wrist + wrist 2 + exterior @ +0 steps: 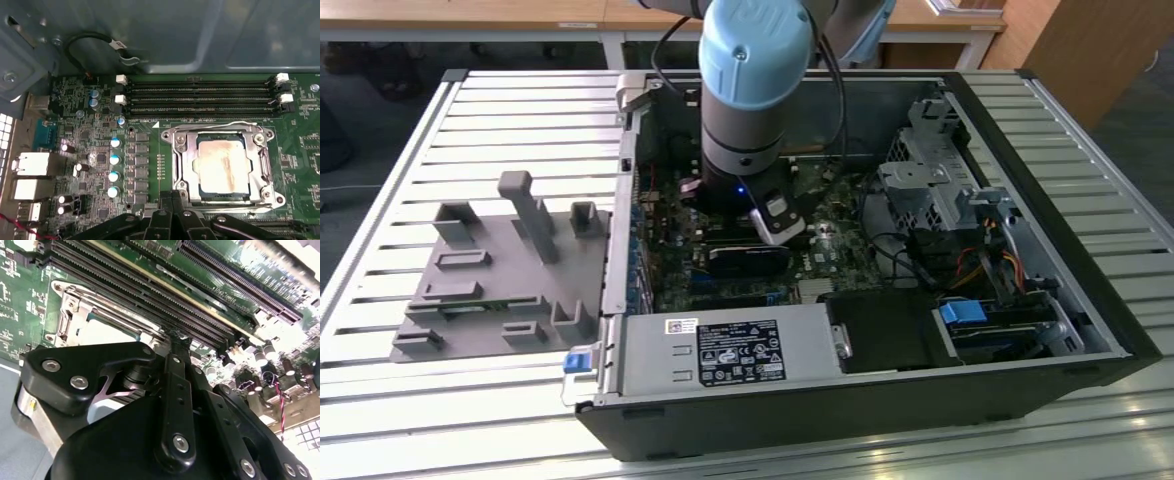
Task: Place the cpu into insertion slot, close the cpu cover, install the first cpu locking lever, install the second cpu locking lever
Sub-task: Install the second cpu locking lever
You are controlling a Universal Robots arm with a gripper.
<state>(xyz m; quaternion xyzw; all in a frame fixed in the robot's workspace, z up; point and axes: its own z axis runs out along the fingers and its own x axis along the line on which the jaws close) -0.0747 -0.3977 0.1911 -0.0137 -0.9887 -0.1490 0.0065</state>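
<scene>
In the first wrist view the cpu (222, 167), its silvery-beige face smeared, lies in the insertion slot (220, 195), of which a dark edge shows. The silver cpu cover (182, 165) lies flat around it. A thin wire lever (215, 125) runs along the socket side nearest the memory slots. My gripper (173, 212) is shut with nothing visible between its fingers, just off the socket's opposite edge. In the second wrist view the fingertips (177, 340) reach down beside the socket frame (75, 310). In the exterior view the gripper (777, 228) hangs inside the open computer case (1067, 330).
Long black memory slots (200, 97) and a row of capacitors (115, 160) flank the socket. The case also holds a power supply (720, 350) and a drive cage (921, 190). A grey fixture (494, 270) sits on the slatted table at the exterior view's left.
</scene>
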